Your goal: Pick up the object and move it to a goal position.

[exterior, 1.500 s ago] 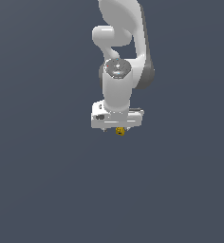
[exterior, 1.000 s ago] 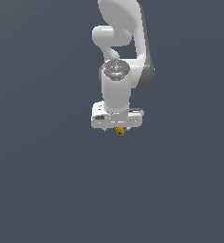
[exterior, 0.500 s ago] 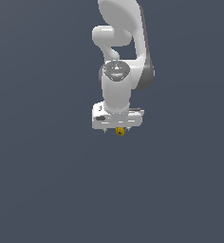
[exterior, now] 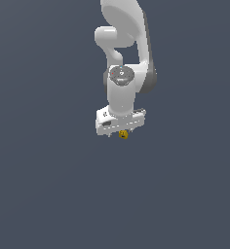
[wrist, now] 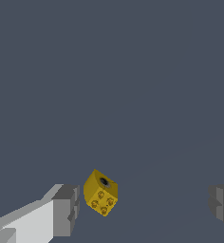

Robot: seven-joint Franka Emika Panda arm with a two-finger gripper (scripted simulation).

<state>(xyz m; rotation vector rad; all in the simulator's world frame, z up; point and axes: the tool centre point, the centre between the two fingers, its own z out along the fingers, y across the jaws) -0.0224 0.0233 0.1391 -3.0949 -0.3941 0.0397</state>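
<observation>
The object [wrist: 100, 192] sits between the widely spread fingers of the end effector [wrist: 142, 206], close beside one finger [wrist: 65, 210] and well apart from the other

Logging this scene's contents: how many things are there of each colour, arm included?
Yellow: 1, the studded block
White: 1, the robot arm with its gripper
Total: 2
</observation>
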